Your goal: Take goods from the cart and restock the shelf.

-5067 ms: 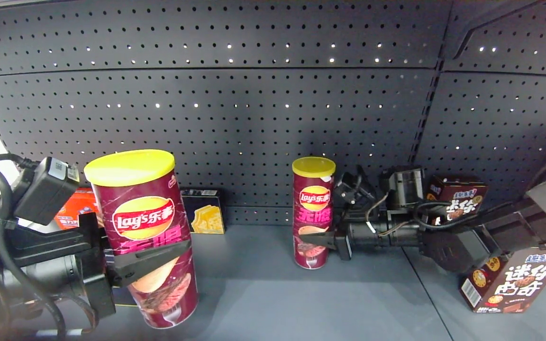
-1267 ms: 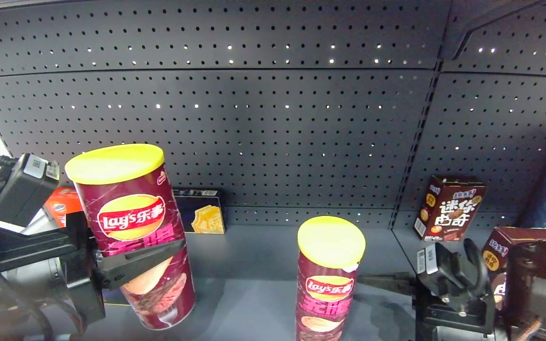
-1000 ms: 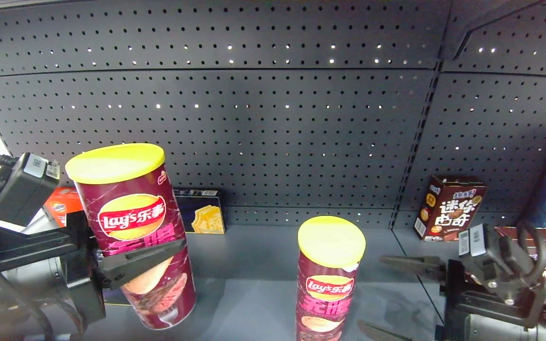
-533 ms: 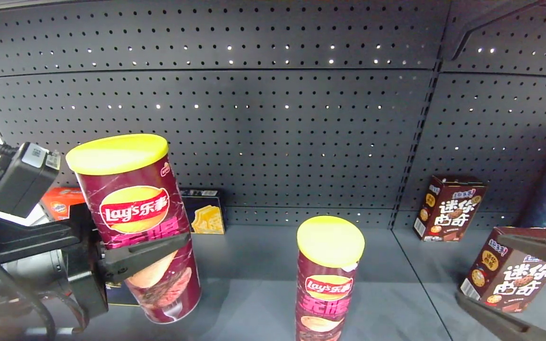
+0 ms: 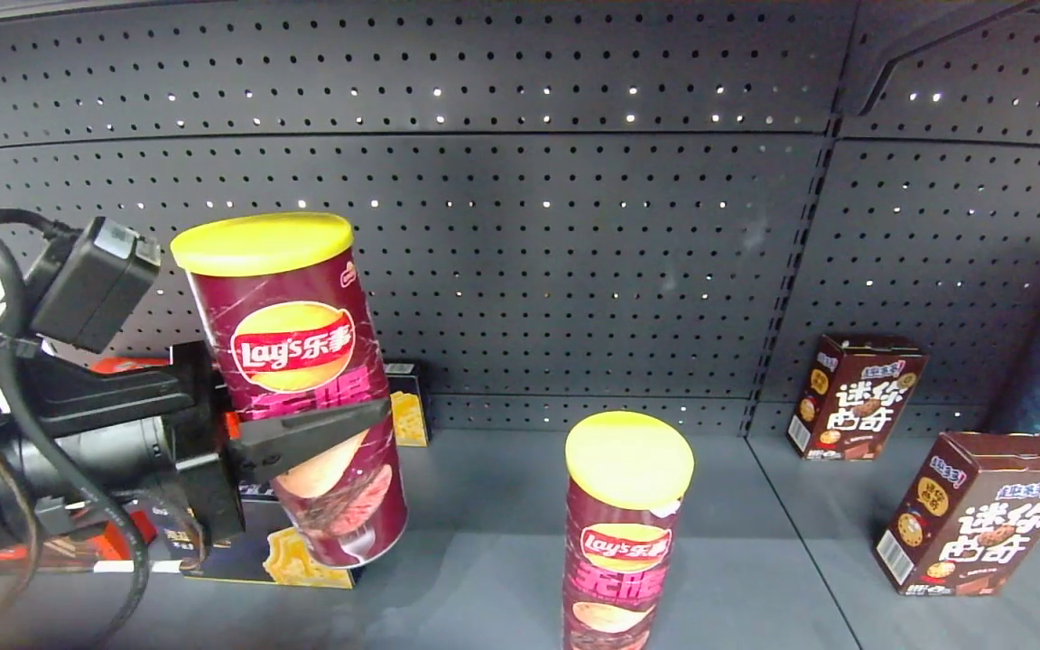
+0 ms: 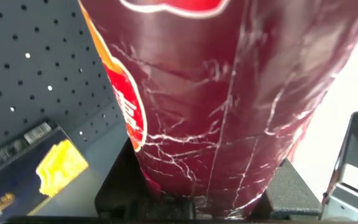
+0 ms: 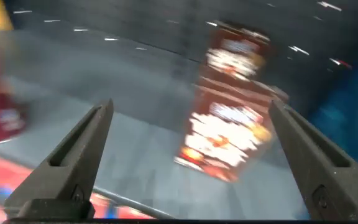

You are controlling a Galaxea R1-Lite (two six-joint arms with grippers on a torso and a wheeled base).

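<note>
My left gripper is clamped around a chip can, holding it over the shelf; another can stands to its right. My right gripper is spread wide, a brown box ahead of it

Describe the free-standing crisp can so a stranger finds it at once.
On the dark grey metal shelf before the perforated back panel, look at the front middle. There stands a maroon cylindrical can with a yellow lid; unlike its twin can clamped in the left gripper, nothing holds it.
</note>
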